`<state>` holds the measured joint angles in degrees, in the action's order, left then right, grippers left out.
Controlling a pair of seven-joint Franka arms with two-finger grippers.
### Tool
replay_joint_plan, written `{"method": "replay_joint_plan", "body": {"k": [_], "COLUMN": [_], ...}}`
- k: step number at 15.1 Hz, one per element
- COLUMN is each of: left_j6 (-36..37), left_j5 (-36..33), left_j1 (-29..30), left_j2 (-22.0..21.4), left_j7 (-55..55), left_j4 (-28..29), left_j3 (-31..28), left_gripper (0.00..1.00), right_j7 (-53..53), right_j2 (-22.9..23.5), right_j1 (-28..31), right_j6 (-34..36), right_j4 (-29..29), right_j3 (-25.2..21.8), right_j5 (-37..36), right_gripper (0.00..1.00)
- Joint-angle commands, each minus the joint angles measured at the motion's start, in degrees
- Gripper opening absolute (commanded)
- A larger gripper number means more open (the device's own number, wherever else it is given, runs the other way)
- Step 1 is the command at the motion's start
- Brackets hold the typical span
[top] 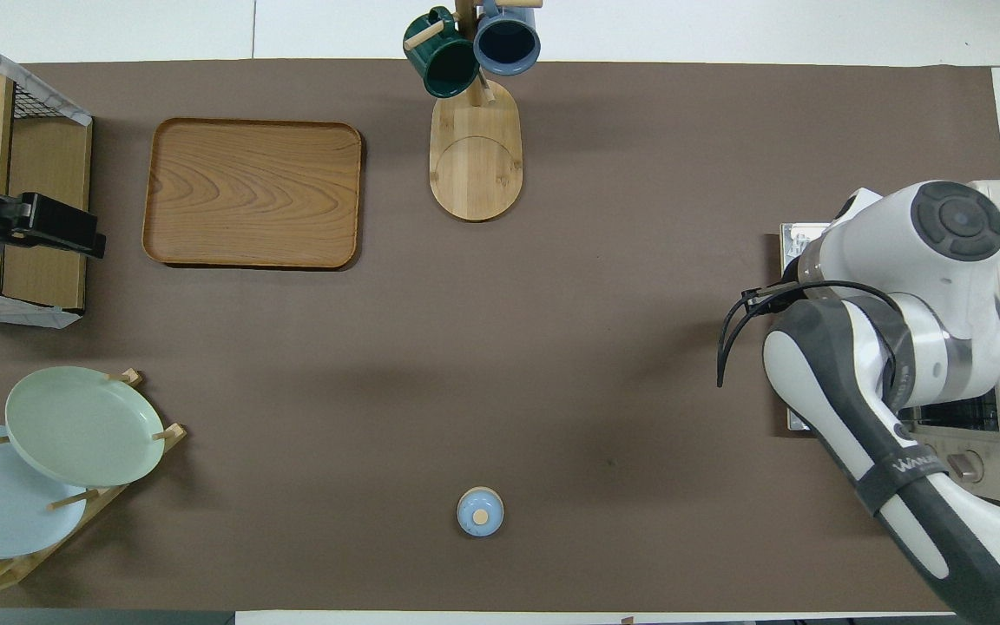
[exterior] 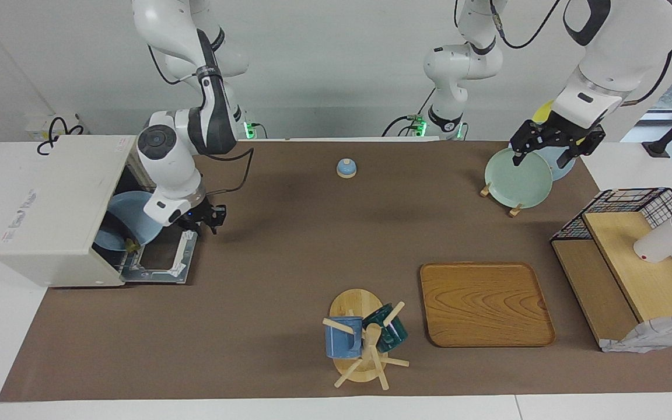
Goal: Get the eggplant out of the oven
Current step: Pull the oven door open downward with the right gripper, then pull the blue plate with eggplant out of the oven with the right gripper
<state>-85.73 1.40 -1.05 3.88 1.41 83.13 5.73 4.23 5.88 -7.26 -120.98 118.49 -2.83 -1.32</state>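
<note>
the right gripper (exterior: 205, 217) hangs at the open oven (exterior: 59, 210) mouth, grip unreadable; next it must reach in for the eggplant (exterior: 132, 246). left gripper (exterior: 549, 153) waits near wooden shelf, fingers released.

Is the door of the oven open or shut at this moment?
Open. The oven door lies flat on the table in front of it, and a blue plate shows inside.

White wall (exterior: 342, 70); brown mat (exterior: 312, 245) over table.
</note>
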Motion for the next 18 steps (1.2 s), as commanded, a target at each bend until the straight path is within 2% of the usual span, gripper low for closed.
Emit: {"method": "replay_joint_plan", "body": {"k": [1,3,7,11,13,14,15,16,18], "left_j6": [-0.49,-0.57,-0.58,-1.19,-0.93,-0.84,-0.40,-0.14,-0.31], "left_j5": [0.53,0.53,0.53,0.53,0.36,0.45,0.36,0.36,0.45], "left_j1": [0.17,0.09,-0.26,-0.44,-0.44,-0.44,-0.44,-0.44,-0.27], "left_j2": [-1.50,-1.50,-2.12,-2.03,-2.03,-2.12,-2.29,-2.56,-2.65], "left_j7": [-0.36,-0.44,-1.33,-1.24,-1.15,-1.15,-1.15,-1.15,-1.15], "left_j4": [2.04,2.04,3.27,3.09,3.09,3.09,3.09,3.18,3.18], "left_j3": [-0.19,-0.19,-0.19,-0.19,-0.11,-0.19,-0.11,-0.10,-0.19], "left_gripper": [1.00,1.00,1.00,1.00,1.00,1.00,1.00,1.00,1.00], "right_j7": [-0.01,0.69,6.30,6.93,7.54,8.85,10.69,11.67,11.68], "right_j2": [-2.97,-3.77,-3.86,-5.88,-5.27,-5.01,-4.92,-4.83,-4.56], "right_j1": [1.71,5.58,7.78,8.85,9.28,10.16,10.08,9.73,8.24], "right_j6": [4.34,3.57,3.21,-4.86,-6.19,-6.89,-7.07,-6.90,-5.76], "right_j4": [-0.27,1.30,2.10,8.67,9.39,9.48,9.40,9.22,8.35], "right_j3": [-0.51,-0.25,-0.33,-0.33,-0.33,-0.33,-0.33,-0.33,-0.16], "right_j5": [-2.80,-3.25,-3.25,-3.25,-3.34,-3.34,-3.34,-3.34,-4.30], "right_gripper": [0.57,0.57,0.57,0.56,0.54,0.44,0.10,0.00,0.00]}}
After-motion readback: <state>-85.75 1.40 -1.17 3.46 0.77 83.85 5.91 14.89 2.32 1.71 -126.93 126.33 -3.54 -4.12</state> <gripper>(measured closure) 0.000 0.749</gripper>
